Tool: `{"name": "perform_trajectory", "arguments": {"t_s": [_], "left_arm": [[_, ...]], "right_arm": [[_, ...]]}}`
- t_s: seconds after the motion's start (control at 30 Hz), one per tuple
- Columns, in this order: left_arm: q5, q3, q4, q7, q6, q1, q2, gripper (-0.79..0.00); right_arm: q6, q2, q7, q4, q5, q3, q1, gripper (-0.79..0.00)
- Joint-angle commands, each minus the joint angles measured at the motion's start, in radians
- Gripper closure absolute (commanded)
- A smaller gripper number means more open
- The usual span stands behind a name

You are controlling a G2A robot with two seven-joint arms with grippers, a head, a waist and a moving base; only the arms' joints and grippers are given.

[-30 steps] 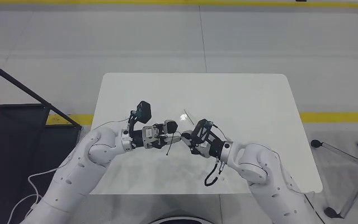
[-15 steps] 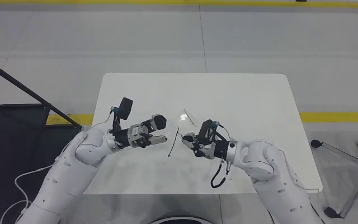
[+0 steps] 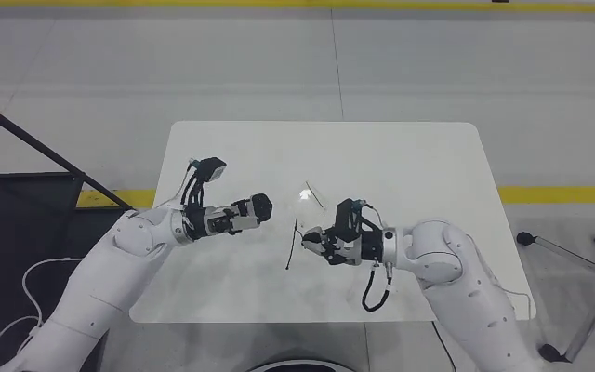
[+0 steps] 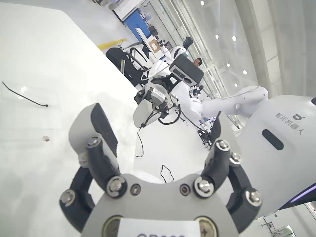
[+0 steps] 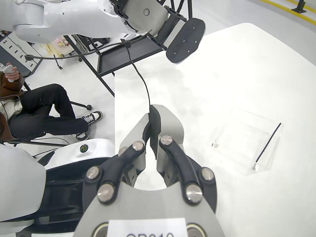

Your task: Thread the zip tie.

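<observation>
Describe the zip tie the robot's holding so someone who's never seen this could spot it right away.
Over the white table, find the right gripper near the middle. Clamped in it is a thin black zip tie, sticking out above the tabletop. The spare zip tie instead lies flat on a clear tray, untouched.

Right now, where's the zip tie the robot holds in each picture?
Top view: the held zip tie sticks out of the right gripper, near the table's middle.
Left wrist view: it pokes from that gripper, beyond the open left gripper.
Right wrist view: it rises from between the shut fingers.
Shared landmark: the spare zip tie lying on the table.
</observation>
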Motion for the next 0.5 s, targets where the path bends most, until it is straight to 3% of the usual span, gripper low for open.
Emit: {"name": "perform_trajectory", "arguments": {"t_s": [0.0,0.3,0.47], "left_arm": [[0.0,0.0,0.0,0.0,0.0,0.0,0.0,-0.785],[0.0,0.0,0.0,0.0,0.0,0.0,0.0,-0.785],[0.074,0.011,-0.044,0.044,0.052,0.011,-0.006,-0.785]], "right_arm": [[0.0,0.0,0.0,0.0,0.0,0.0,0.0,0.0],[0.011,0.001,-0.019,-0.015,-0.023,-0.007,-0.011,0.0],[-0.023,0.005,-0.025,-0.005,-0.028,-0.023,-0.004,0.0]]}}
